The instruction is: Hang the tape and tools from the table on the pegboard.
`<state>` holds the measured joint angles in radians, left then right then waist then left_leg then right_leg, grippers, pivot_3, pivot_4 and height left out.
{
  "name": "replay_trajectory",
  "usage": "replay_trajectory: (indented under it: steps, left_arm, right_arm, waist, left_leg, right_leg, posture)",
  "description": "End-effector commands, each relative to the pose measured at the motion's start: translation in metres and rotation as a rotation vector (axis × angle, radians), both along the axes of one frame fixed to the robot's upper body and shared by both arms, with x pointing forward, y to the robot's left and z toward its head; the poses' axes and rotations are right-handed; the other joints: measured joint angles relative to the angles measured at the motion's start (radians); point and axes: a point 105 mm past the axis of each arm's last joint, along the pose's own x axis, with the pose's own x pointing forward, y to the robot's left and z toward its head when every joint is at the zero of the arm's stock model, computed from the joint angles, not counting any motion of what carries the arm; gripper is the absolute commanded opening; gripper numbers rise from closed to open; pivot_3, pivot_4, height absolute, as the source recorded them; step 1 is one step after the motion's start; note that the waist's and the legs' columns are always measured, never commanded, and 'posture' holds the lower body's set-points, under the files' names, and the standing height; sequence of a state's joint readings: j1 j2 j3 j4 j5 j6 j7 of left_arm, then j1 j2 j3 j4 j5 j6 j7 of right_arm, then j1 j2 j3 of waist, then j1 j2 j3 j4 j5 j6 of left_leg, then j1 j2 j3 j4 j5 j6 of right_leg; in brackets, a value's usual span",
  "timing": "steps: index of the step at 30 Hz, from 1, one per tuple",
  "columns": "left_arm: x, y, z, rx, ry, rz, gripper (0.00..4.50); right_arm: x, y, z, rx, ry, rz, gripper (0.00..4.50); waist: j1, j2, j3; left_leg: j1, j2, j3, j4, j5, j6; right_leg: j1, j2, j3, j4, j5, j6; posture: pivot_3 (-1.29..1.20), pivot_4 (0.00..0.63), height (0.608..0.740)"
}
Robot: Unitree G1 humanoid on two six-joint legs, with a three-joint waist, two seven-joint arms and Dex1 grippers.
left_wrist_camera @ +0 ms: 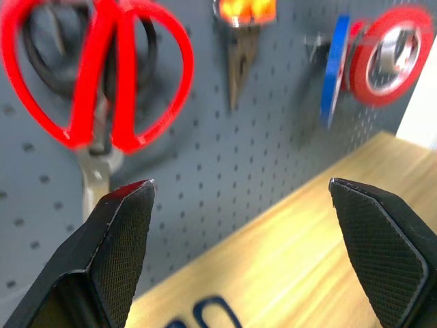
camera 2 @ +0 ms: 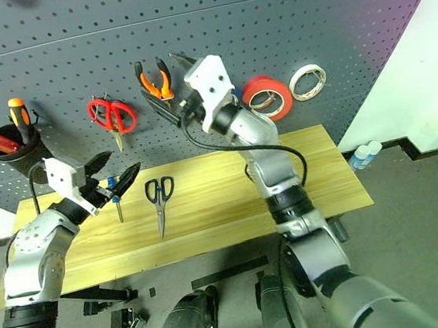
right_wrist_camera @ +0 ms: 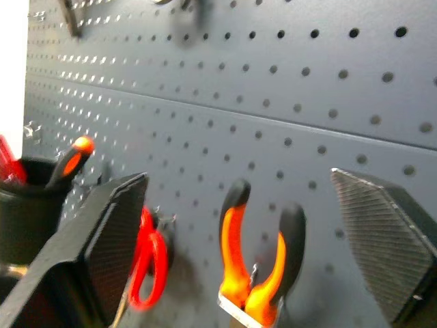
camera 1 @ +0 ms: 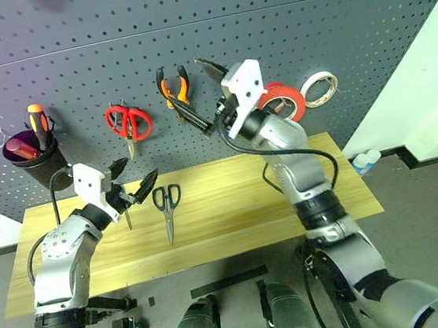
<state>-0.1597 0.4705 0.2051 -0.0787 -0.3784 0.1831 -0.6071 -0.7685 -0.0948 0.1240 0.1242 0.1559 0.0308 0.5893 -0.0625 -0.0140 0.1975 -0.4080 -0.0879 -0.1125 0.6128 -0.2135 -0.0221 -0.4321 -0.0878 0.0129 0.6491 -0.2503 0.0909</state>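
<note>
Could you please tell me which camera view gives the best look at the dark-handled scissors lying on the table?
The right eye view: the scissors lie whole and unobstructed on the table, blades pointing toward the robot. The left eye view shows them equally whole. The left wrist view catches just a dark handle loop at its lower edge.

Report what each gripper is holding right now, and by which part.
Nothing is held. The left gripper hangs open above the table near the screwdriver. The right gripper is open before the pliers hanging on the pegboard.
</note>
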Motion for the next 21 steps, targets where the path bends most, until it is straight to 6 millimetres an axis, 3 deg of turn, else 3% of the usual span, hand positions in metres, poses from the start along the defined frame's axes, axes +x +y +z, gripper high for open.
replay_trajectory:
  steps: [1, 5, 11, 17, 21]
  left_arm:
    - [0.003, 0.001, -0.004, 0.045, 0.009, 0.043, 4.29]
    - [0.006, 0.000, -0.023, 0.102, 0.074, 0.097, 4.29]
    - [0.010, 0.007, -0.067, 0.202, 0.244, 0.226, 4.29]
    - [0.013, 0.003, -0.092, 0.253, 0.364, 0.300, 4.29]
    - [0.017, -0.003, -0.102, 0.240, 0.427, 0.326, 4.29]
  right_arm:
    - [-0.026, -0.002, 0.008, -0.053, -0.034, 0.096, 4.47]
    - [-0.051, -0.012, -0.016, -0.217, 0.041, 0.215, 4.47]
    - [-0.082, -0.032, -0.056, -0.405, 0.208, 0.362, 4.47]
    - [-0.082, -0.047, -0.095, -0.468, 0.436, 0.351, 4.47]
    - [-0.081, -0.049, -0.099, -0.400, 0.513, 0.369, 4.47]
  waist:
    - [0.002, 0.000, 0.000]
    - [0.010, 0.000, 0.000]
    - [0.024, -0.001, -0.001]
    - [0.028, -0.003, -0.002]
    - [0.030, -0.003, -0.002]
  left_leg:
    - [0.000, 0.000, 0.000, 0.000, 0.000, 0.000]
    - [0.000, 0.000, 0.000, 0.000, 0.000, 0.000]
    - [0.000, 0.000, 0.000, 0.001, 0.000, 0.001]
    - [0.000, 0.000, 0.000, 0.002, -0.001, 0.001]
    - [0.000, 0.000, -0.001, 0.003, -0.001, 0.001]
  right_leg:
    - [0.000, 0.000, 0.000, 0.000, 0.000, 0.000]
    - [0.000, -0.001, 0.000, 0.000, 0.000, 0.000]
    - [0.002, -0.001, -0.001, -0.002, 0.000, 0.000]
    - [0.003, -0.002, -0.002, -0.003, 0.000, 0.001]
    - [0.004, -0.002, -0.003, -0.003, 0.000, 0.001]
  posture:
    - [-0.04, 0.177, 0.740]
    - [-0.04, 0.170, 0.740]
    - [-0.04, 0.161, 0.740]
    - [-0.04, 0.155, 0.740]
    - [-0.03, 0.154, 0.740]
